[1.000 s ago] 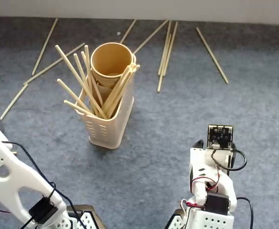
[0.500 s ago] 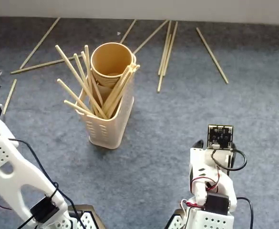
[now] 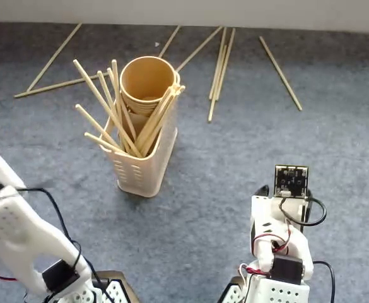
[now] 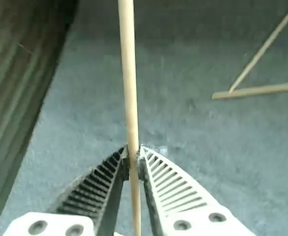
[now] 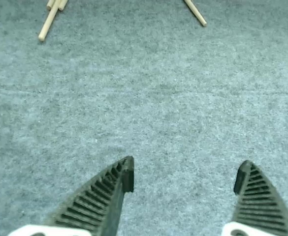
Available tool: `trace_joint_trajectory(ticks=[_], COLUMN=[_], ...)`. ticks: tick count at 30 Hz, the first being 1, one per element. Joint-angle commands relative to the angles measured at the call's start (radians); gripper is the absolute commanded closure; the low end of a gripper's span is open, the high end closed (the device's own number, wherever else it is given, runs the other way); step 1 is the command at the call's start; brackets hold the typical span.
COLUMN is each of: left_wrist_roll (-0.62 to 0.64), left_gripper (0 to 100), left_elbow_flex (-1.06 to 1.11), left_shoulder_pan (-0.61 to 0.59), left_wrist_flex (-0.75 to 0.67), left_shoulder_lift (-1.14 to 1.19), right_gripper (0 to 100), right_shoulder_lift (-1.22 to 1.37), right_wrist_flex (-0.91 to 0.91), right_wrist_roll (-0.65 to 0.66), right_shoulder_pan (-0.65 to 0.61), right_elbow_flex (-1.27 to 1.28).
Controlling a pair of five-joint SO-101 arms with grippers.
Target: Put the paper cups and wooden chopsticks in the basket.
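Left wrist view: left pincer (image 4: pixel 133 160) clamped on chopstick (image 4: pixel 128 73).

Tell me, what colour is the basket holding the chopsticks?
The basket is a pale cream, seen best in the high view.

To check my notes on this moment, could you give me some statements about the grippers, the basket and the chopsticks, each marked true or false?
1. The left gripper is shut on a chopstick. True.
2. The right gripper holds a paper cup. False: it is open and empty above the grey mat.
3. A paper cup sits in the basket. True.
4. All the chopsticks are in the basket. False: loose chopsticks lie on the mat behind it.
5. The basket lies on its side. False: it stands upright.
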Motion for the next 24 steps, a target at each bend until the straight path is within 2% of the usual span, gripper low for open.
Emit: trace_joint_trajectory(ticks=[1, 5, 8, 11, 16, 24], left_wrist_roll=[0.120, 0.198, 0.199, 0.209, 0.250, 0.308], left_gripper=[100, 100, 100, 100, 100, 100], left_elbow_flex=[-0.036, 0.035, 0.206, 0.410, 0.622, 0.736], left_shoulder_pan=[0.147, 0.444, 0.720, 0.900, 0.961, 1.012], left_wrist_flex=[0.005, 0.006, 0.005, 0.003, -0.057, -0.114], left_shoulder_lift=[-0.302, -0.519, -0.622, -0.664, -0.674, -0.684], right_gripper=[68.4, 68.4, 68.4, 68.4, 68.4, 68.4], right_shoulder_lift=[-0.007, -0.007, -0.007, -0.007, -0.007, -0.007], right_wrist_flex=[-0.025, -0.025, -0.025, -0.025, -0.025, -0.027], right_wrist_roll=[0.003, 0.003, 0.003, 0.003, 0.005, 0.006], right_shoulder_pan=[0.004, 0.004, 0.004, 0.004, 0.004, 0.004], right_elbow_flex=[0.031, 0.031, 0.031, 0.031, 0.031, 0.031])
